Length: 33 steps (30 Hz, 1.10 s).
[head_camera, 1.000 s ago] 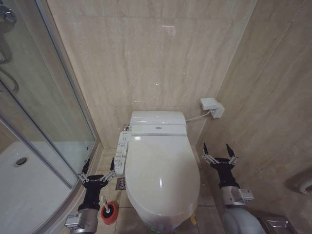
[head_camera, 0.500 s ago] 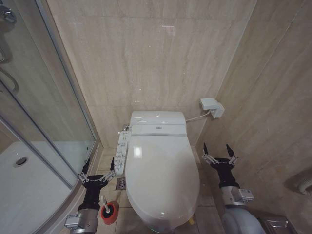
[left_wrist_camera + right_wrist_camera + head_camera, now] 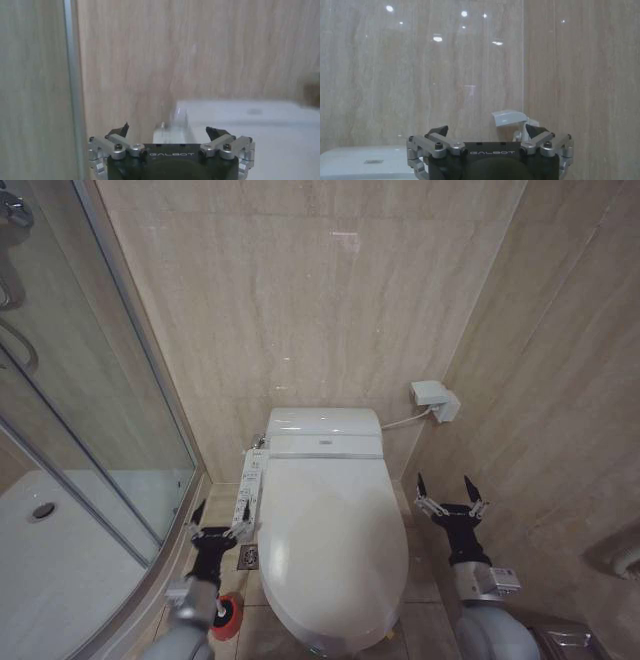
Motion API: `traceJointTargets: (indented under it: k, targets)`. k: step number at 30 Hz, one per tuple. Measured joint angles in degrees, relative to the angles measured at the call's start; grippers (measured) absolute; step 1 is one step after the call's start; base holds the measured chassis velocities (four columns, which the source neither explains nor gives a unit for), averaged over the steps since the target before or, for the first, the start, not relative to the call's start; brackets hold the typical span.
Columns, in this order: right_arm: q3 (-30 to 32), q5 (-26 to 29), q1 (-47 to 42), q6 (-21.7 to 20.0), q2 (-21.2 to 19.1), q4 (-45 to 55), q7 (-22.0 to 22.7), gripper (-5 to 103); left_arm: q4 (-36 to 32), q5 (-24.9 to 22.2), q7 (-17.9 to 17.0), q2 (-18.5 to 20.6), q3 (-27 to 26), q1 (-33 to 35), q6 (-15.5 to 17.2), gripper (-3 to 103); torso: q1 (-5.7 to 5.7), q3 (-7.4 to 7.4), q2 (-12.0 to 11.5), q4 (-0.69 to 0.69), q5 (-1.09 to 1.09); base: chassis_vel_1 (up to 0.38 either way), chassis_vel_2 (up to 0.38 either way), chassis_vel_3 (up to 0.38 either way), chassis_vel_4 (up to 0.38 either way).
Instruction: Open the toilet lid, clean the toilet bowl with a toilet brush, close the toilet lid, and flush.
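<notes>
Beside the closed toilet lid (image 3: 333, 545), the left gripper (image 3: 221, 518) hovers with jaws wide, nearer its edge than the parked, wide-open right gripper (image 3: 450, 492). Its long axis runs toward the wall; the toilet brush (image 3: 226, 617) stands below the left arm.

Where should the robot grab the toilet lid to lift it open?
Probably at the front rim of the toilet lid, pinching from the front and lifting up. The lid lies flat and shut, hinged at the back by the tank. The open right gripper is on that side.
</notes>
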Motion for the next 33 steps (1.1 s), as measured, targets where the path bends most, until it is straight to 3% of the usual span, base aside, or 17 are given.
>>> traceJointTargets:
  k: [8,13,15,18,21,25,33]
  targets:
    - [0.0,0.0,-0.01,0.0,0.0,-0.01,0.0,100,-4.19,2.62,-0.49,0.61,-0.41,1.36,-0.71,100,0.0,0.0,0.0,0.04,-0.01,0.0,0.0,0.0,0.0]
    - [-0.01,0.0,-0.01,0.0,0.0,-0.01,0.0,100,-9.7,3.9,-2.71,1.45,-0.65,3.58,-1.97,100,-0.01,0.0,0.0,0.04,0.0,0.0,0.0,0.0,0.0]
    - [0.0,0.0,-0.01,0.0,0.0,0.0,0.0,100,-9.57,3.81,-3.16,1.65,-0.67,3.64,-3.48,100,-0.01,0.0,0.0,0.04,0.0,0.0,0.0,0.0,0.0]
    - [0.0,0.0,-0.01,0.0,0.0,0.0,0.0,100,-4.75,2.78,-3.53,1.79,-1.12,3.28,-10.06,100,-0.01,0.0,0.0,0.02,-0.03,0.0,0.0,0.0,0.0]
    - [0.0,0.0,-0.01,0.0,0.0,-0.01,0.0,100,-2.85,1.97,-2.87,1.67,-1.29,3.86,-12.45,100,-0.01,0.0,0.0,0.04,-0.02,0.0,0.0,0.0,0.0]
    - [0.0,0.0,-0.01,0.0,0.0,-0.01,0.0,100,-1.54,1.64,-2.75,1.22,-1.38,4.05,-13.98,100,-0.01,0.0,0.0,0.04,-0.01,0.0,0.0,0.0,0.0]
    - [-0.01,0.0,-0.01,0.0,0.0,0.0,0.0,100,-1.57,1.71,-2.75,0.57,-1.57,4.11,-14.09,100,-0.01,0.0,0.0,0.03,-0.01,0.0,0.0,0.0,0.0]
